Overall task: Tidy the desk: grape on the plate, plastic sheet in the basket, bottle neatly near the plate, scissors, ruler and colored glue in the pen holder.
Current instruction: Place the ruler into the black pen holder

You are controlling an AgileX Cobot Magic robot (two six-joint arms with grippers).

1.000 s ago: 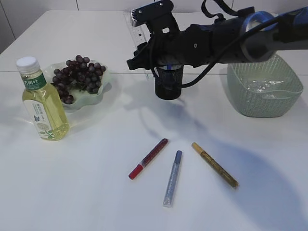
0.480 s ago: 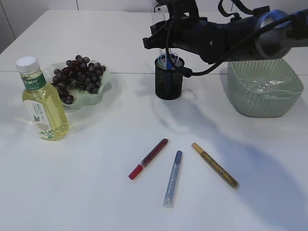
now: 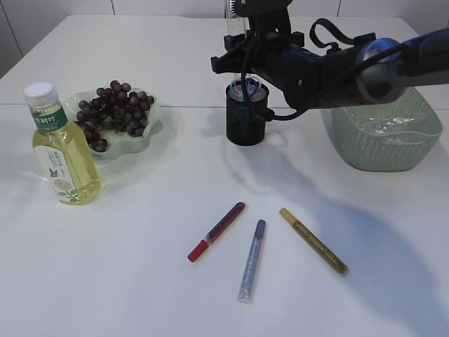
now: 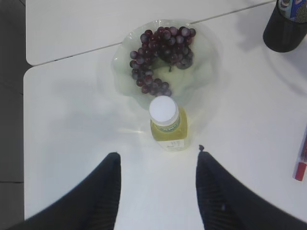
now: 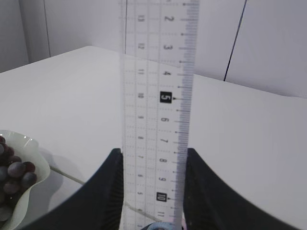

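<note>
Clear plastic ruler [image 5: 158, 110], clamped upright in right claw [image 5: 152, 189], has swung from tilted to vertical above black mesh pen holder [image 3: 246, 114]; insertion imminent. Left claw [image 4: 158, 191] spread, empty.

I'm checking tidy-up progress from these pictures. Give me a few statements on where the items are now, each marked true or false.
1. The right gripper holds the clear ruler upright above the pen holder. True.
2. The grapes lie on the bare table beside the plate. False: they are on the plate.
3. Three glue pens are standing in the pen holder. False: all three lie on the table.
4. The bottle stands upright next to the plate. True.
5. The left gripper is clamped on the bottle. False: it is open, with the bottle beyond its fingertips.
</note>
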